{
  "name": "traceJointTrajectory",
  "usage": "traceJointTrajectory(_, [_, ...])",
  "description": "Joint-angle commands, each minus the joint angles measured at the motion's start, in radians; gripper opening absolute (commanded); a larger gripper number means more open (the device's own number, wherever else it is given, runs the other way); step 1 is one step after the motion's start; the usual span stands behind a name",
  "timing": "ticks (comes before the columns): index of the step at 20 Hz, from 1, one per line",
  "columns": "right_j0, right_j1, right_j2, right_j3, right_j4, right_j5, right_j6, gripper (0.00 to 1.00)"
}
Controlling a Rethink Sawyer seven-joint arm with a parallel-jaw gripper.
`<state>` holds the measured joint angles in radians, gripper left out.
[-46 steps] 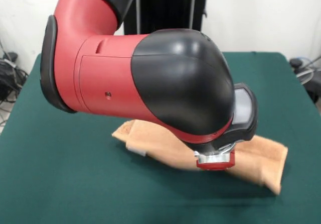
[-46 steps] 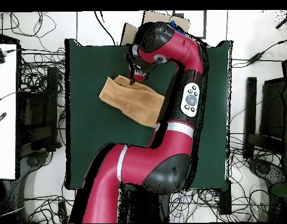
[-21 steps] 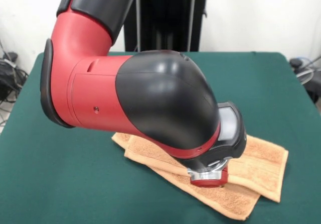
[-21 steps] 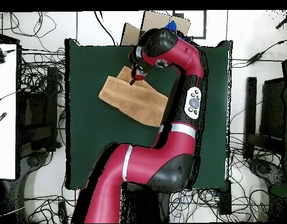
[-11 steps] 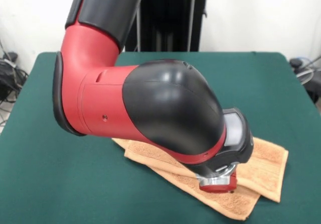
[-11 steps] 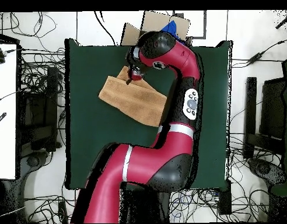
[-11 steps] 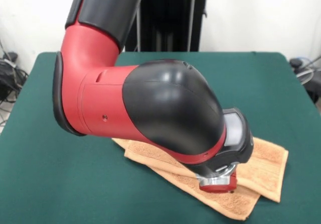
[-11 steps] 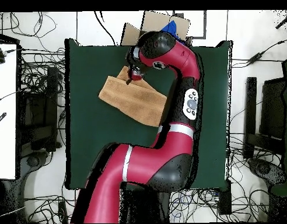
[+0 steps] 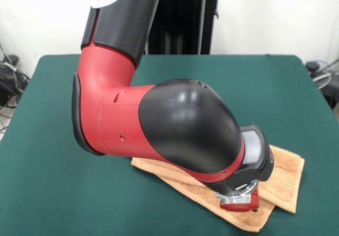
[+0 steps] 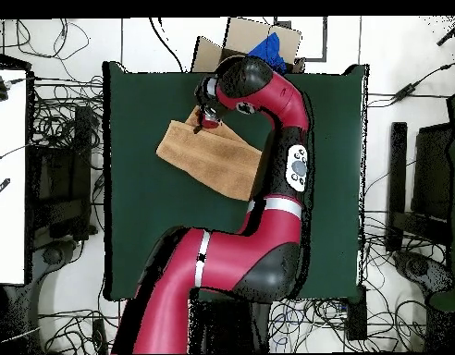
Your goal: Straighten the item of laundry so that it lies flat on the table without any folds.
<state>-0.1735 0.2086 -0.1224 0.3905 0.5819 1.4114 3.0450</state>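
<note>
The item of laundry (image 9: 283, 179) is an orange-tan terry towel on the dark green table (image 9: 47, 193), near its front right. It lies mostly spread, with one layer overlapping another along a diagonal line. The arm's big red and black elbow hides the towel's middle. My gripper (image 9: 239, 202) is pressed down at the towel's front part, close to its front corner. In the overhead view the towel (image 10: 208, 159) lies slanted and the gripper (image 10: 205, 120) sits at its upper corner, near the table's (image 10: 139, 240) top edge. The gripper is open and holds no cloth.
The towel's front corner lies close to the table's near edge in the front view. Beyond the table's top edge in the overhead view stands a cardboard box (image 10: 259, 39) with something blue in it. Cables cover the floor around, and a white desk (image 10: 7, 166) stands at the left.
The gripper has travelled toward the table's near edge and to the right in the front view. The towel has gone from a narrow folded bundle to a wider, flatter spread.
</note>
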Motion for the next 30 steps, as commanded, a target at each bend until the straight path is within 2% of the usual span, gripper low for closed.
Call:
traceJointTrajectory(1, [0.025, 0.039, 0.116, 0.213, -0.015, -0.079, -0.037, 1.00])
traceJointTrajectory(14, [0.024, -0.053, 0.162, 0.397, -0.021, -0.151, -0.078, 1.00])
traceJointTrajectory(24, [0.034, -0.035, 0.161, 0.395, -0.051, -0.158, -0.083, 1.00])
traceJointTrajectory(25, [0.041, -0.044, 0.144, 0.412, -0.062, -0.196, -0.065, 0.00])
traceJointTrajectory(30, [0.036, -0.048, 0.149, 0.422, -0.046, -0.187, -0.038, 0.00])
